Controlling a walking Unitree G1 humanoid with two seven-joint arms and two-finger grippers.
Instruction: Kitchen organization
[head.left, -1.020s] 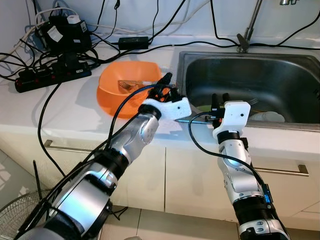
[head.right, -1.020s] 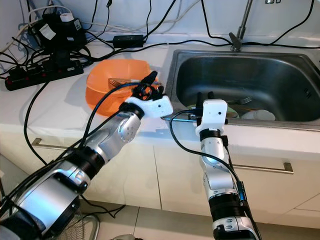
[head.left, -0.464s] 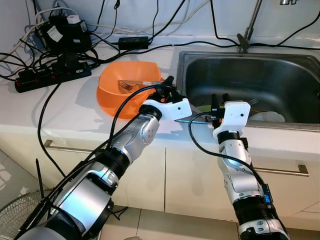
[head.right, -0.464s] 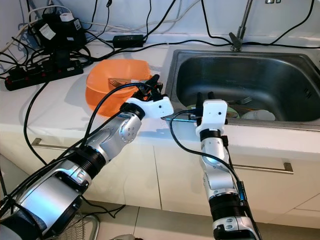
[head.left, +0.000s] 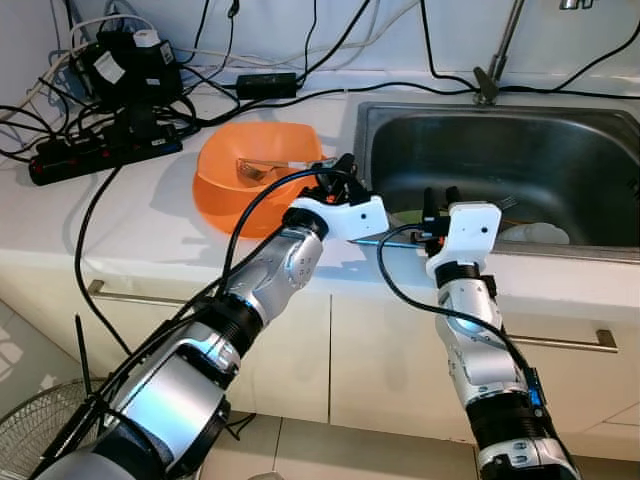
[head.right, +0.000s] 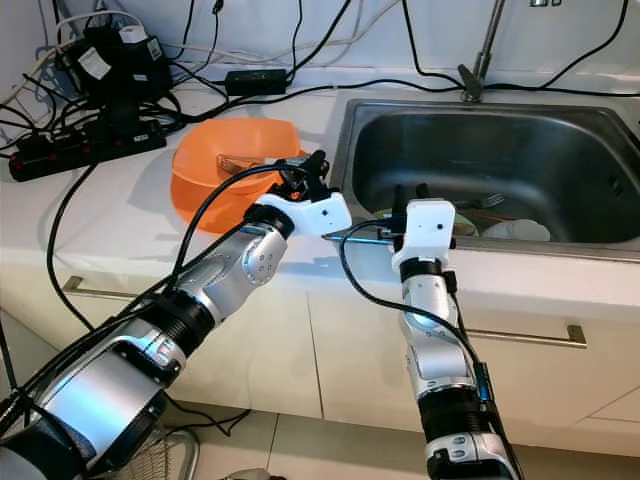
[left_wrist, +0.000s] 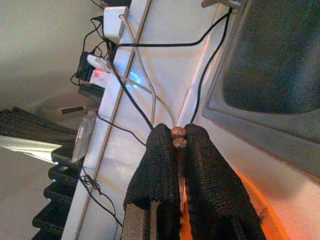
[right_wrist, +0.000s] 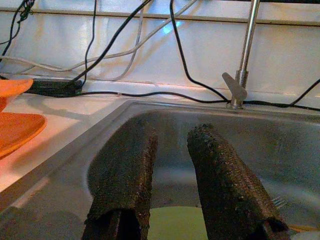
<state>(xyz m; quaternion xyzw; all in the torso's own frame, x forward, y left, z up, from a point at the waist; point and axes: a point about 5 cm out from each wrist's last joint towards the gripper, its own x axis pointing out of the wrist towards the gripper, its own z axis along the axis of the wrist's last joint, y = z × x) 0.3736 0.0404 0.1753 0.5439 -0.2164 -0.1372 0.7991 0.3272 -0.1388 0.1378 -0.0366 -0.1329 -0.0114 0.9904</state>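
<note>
Left claw (left_wrist: 178, 140) pinched on chopsticks (left_wrist: 178, 143), right claw (right_wrist: 172, 175) parted above sink (right_wrist: 295, 160)

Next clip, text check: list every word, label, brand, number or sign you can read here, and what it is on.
No text can be read in these views.
White label on the black adapter at the back of the counter: print too small and blurred to read.
Power strip, orange bowl, sink and both arms: no legible markings.
</note>
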